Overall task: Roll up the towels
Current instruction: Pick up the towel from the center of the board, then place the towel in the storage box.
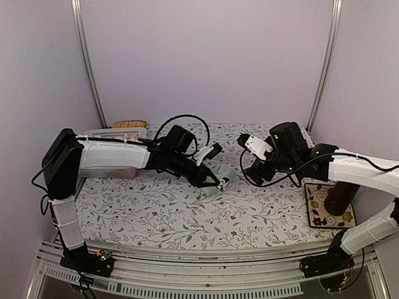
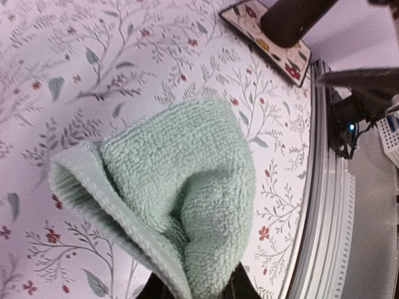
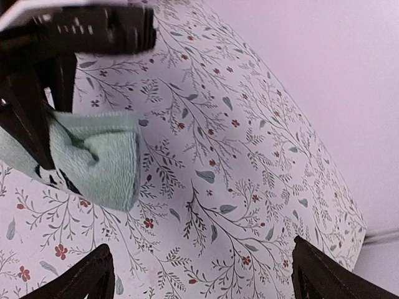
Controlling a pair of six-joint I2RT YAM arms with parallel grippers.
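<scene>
A: How's our left gripper (image 1: 216, 182)?
B: We see it clamped on the green towel (image 2: 181, 187), bunched at the middle of the table (image 1: 156, 218).
A: And our right gripper (image 3: 201, 246)?
B: Jaws wide apart, holding nothing, near the towel's right.

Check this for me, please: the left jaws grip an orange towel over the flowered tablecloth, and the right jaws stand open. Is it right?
Not quite: the towel is pale mint green, not orange, as the left wrist view shows. The rest holds: the left jaws grip it over the flowered tablecloth, and the right jaws stand open.
</scene>
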